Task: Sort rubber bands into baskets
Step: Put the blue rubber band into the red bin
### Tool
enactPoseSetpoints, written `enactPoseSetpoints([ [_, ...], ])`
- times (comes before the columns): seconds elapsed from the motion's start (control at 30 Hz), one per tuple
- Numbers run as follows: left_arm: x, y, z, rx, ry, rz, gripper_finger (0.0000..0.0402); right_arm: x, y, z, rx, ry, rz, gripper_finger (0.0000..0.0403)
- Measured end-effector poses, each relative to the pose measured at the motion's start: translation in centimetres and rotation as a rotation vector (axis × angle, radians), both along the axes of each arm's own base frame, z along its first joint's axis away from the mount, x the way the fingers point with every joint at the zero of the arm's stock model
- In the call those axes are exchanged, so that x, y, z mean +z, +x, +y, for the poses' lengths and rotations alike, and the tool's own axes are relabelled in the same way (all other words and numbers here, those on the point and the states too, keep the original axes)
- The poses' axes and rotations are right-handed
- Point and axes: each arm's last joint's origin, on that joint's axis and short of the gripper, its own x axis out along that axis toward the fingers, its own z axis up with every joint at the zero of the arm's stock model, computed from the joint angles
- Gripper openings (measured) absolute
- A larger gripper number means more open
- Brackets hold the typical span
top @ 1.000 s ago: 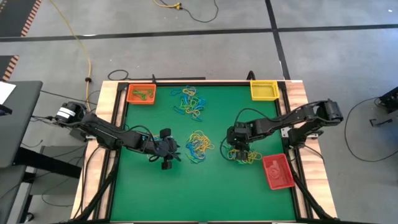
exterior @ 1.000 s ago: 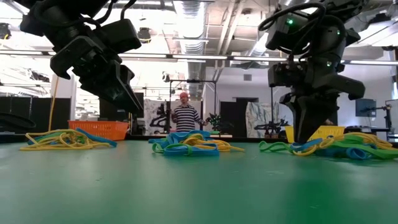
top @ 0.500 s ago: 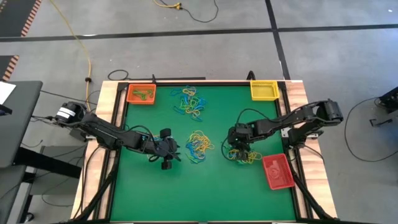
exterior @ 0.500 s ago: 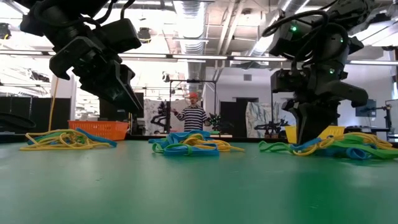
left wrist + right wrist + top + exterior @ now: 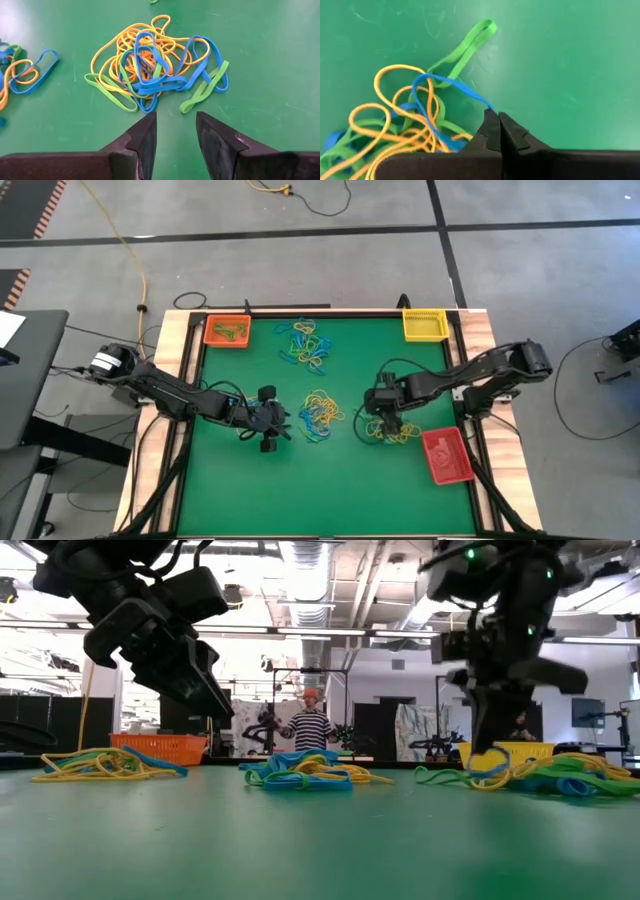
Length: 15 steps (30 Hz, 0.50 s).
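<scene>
Right gripper [image 5: 498, 131] sits at the pile of rubber bands [image 5: 392, 432] on the right part of the green table [image 5: 250, 490], near the red basket [image 5: 446, 456]; its fingers are pressed together and pinch a blue band [image 5: 451, 86] that runs from the fingertips back into the tangle of yellow, green and blue loops, with one green band [image 5: 470, 42] sticking out onto bare mat. In the low view the right gripper [image 5: 487, 755] points straight down with its tips just above that pile [image 5: 540, 776]. Left gripper [image 5: 176, 134] hangs over the table left of the middle pile [image 5: 322, 418], fingers spread with a gap between them, nothing held, aimed at the heap of yellow, blue and green bands [image 5: 155, 67] just ahead of the tips. In the high view the left gripper [image 5: 281, 426] is just beside the middle pile. A third pile [image 5: 308, 345] lies toward the far side of the table, between the orange basket [image 5: 227, 332] in the far left corner and the yellow basket [image 5: 424, 325] in the far right corner. Orange basket holds some green bands, red one looks to hold none, yellow one cannot tell. A person in a striped top [image 5: 311, 728] stands in the room behind the table
</scene>
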Motion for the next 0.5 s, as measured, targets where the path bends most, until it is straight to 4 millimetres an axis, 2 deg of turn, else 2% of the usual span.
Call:
enactPoseSetpoints([
  [0.3,0.0,0.0,0.1,0.006,0.029,-0.006,0.0128,5.1,0.5,2.0,0.036,-0.044,0.061,0.0011],
  [0.5,0.1,0.0,0.1,-0.005,0.053,-0.006,0.0128,7.8,-1.0,3.5,-0.013,-0.025,0.196,0.0011],
])
